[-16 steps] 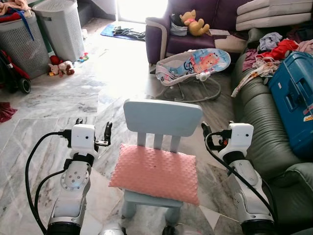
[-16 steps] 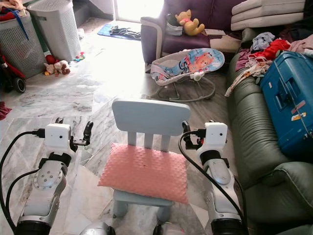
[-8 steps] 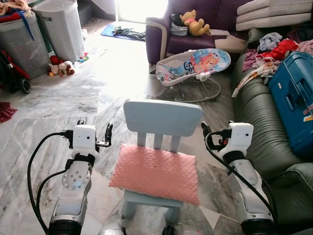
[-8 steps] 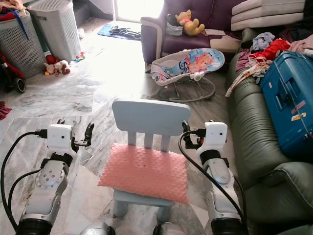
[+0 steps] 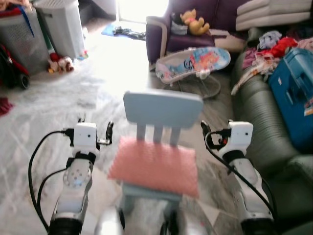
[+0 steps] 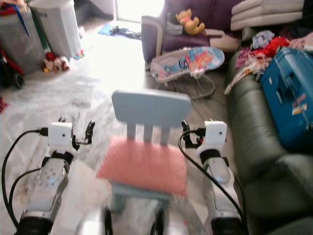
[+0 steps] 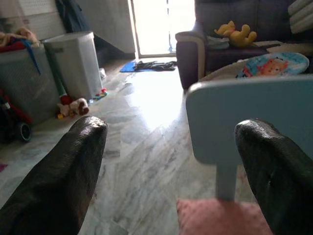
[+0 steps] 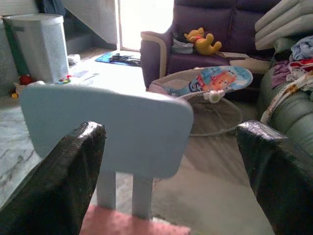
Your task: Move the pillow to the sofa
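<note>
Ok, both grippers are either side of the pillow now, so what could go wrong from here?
1. The pillow overhangs the small chair; a squeeze from the open left gripper and right gripper may catch the backrest and tip the chair.
2. The head views are blurred, so aiming is unsure.
3. The sofa already carries a suitcase and clothes, leaving little room.

No legible text from my station — head views are motion-blurred. The blue suitcase [image 6: 288,93] on the green sofa [image 6: 249,132] carries a small pale sticker, wording too smeared to read. The baby bouncer [image 8: 215,83] shows cartoon print only — no lettering I can make out.
</note>
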Robot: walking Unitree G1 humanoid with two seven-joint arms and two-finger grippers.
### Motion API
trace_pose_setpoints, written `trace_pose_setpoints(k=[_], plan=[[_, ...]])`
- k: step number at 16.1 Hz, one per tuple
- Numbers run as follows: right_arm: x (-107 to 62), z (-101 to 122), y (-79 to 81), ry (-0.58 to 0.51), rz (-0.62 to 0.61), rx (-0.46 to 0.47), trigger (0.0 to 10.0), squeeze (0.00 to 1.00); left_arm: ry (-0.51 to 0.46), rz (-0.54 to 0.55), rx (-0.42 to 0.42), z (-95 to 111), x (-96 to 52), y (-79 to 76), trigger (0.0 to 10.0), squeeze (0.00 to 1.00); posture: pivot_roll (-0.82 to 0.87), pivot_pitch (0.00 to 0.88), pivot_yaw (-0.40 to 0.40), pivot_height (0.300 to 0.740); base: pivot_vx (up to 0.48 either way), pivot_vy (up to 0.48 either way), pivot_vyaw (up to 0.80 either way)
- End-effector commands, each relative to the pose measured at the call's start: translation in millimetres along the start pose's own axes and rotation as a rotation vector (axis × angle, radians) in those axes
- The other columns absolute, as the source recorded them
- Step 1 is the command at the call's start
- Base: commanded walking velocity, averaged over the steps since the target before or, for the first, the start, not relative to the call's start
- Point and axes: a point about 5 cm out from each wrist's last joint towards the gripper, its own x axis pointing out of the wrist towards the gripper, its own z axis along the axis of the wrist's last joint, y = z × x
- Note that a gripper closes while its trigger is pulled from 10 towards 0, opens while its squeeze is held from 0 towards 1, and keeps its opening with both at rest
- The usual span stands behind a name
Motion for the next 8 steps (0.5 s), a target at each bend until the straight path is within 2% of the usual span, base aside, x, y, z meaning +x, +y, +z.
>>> trace_pose_setpoints(k=[1, 8], plan=[[-0.2, -1.5, -2.1, 0.012, -0.002, 0.004, 10.0, 0.0, 0.017, -0.005, 0.01, -3.3, -0.1, -1.8, 10.0, 0.0, 0.03, 0.0, -0.067, 0.611, 0.0, 0.0, 0.0], [0.3, -3.9, -1.8, 0.024, -0.001, 0.019, 10.0, 0.0, 0.032, 0.0, 0.006, -4.9, 1.4, -1.8, 10.0, 0.0, 0.03, 0.0, -0.066, 0.606, 0.0, 0.0, 0.0]])
